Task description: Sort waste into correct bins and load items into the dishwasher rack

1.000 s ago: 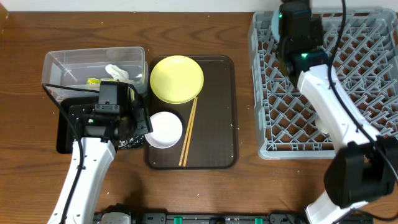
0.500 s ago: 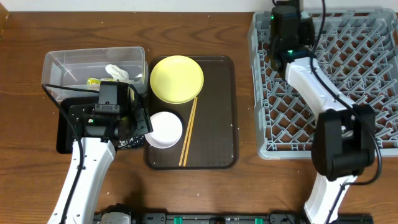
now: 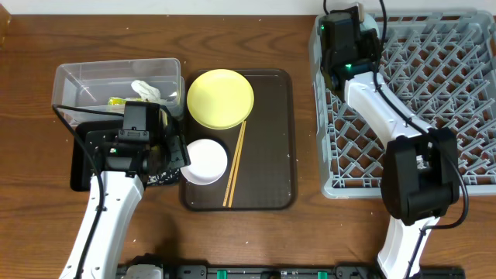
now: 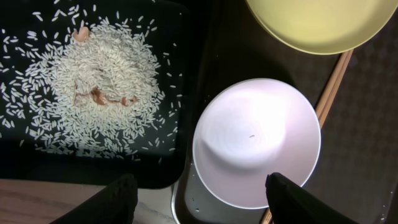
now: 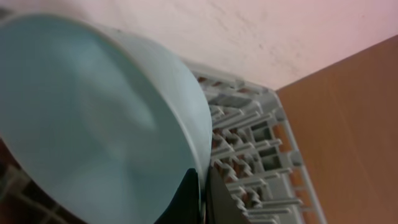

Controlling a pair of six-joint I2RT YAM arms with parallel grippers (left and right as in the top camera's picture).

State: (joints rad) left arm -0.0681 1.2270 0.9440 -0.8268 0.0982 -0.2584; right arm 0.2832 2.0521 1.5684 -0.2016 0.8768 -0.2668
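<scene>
Right gripper (image 5: 200, 196), clamped on the rim of the round light blue bowl (image 5: 93, 124), holds it on edge at a far corner of the grey pegged plastic rack (image 5: 249, 155); release before pegs support it risks toppling.

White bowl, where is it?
In the overhead view, the white bowl sits on the left side of the brown tray, nearer the robot than the yellow plate, with the chopsticks close on its right.
</scene>
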